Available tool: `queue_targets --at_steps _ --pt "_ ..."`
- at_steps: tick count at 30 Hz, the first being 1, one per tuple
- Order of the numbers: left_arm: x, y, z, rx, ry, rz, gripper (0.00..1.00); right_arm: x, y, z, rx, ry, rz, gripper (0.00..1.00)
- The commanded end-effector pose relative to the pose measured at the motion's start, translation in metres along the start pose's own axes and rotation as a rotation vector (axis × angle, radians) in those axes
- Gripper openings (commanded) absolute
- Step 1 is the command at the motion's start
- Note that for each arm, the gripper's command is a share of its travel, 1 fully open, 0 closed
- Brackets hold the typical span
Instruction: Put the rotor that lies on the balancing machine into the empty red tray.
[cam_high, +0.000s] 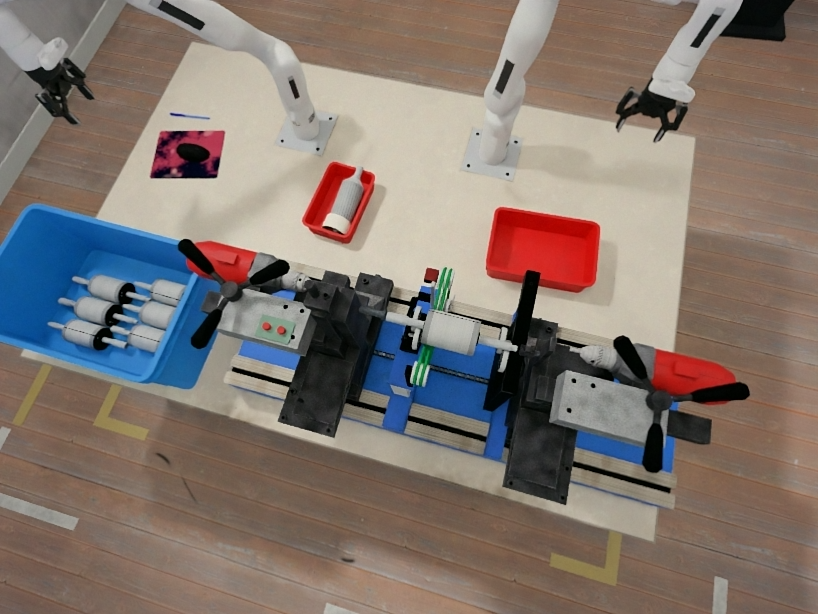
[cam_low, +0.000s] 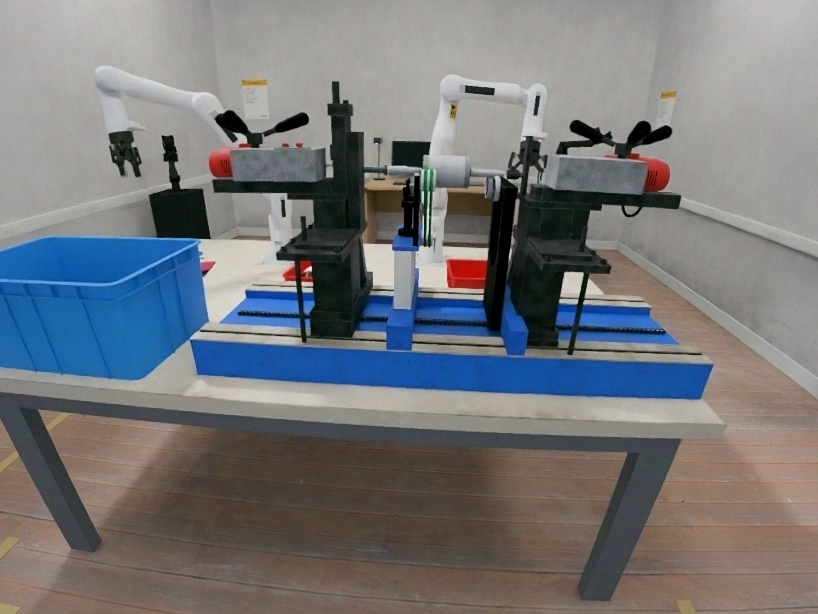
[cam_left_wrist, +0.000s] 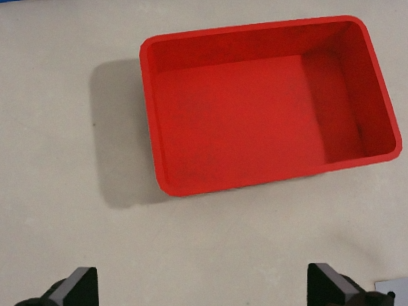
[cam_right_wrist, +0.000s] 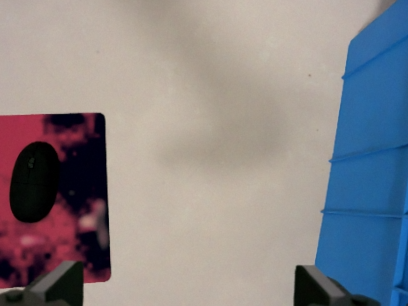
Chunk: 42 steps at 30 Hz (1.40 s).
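The grey-white rotor lies level across the supports of the balancing machine, with a green belt beside its body. The empty red tray stands on the table behind the machine's right part. My left gripper is open and empty, high above the table behind that tray; in the exterior view the machine partly hides it. My right gripper is open and empty, high up at the far left. Neither is near the rotor.
A blue bin with several rotors stands at the left. A smaller red tray holds a bottle-shaped part. A mouse lies on a pink pad. Drill heads with black handles flank the rotor.
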<state>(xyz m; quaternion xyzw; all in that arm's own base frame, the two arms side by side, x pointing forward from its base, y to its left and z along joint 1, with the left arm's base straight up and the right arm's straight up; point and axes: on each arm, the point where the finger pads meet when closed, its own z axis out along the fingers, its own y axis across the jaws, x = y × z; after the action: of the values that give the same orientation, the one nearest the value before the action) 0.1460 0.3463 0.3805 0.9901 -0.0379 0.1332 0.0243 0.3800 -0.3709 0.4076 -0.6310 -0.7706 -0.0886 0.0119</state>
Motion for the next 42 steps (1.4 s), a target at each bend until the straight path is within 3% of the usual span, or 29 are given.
queue_targets --at_steps 1,14,25,42 --pt "0.0 0.0 -0.001 0.002 0.0 0.0 1.0 0.002 0.002 -0.015 0.001 0.001 0.0 1.0" --pt "0.0 0.0 -0.001 0.002 0.0 0.0 1.0 0.005 0.005 -0.039 0.001 0.001 0.0 1.0" --pt "0.0 0.0 -0.001 0.002 0.0 0.0 1.0 0.008 0.005 -0.042 0.001 0.001 0.0 1.0" --pt "0.0 0.0 -0.001 0.002 0.0 0.0 1.0 0.054 -0.012 -0.037 0.001 0.001 0.0 1.0"
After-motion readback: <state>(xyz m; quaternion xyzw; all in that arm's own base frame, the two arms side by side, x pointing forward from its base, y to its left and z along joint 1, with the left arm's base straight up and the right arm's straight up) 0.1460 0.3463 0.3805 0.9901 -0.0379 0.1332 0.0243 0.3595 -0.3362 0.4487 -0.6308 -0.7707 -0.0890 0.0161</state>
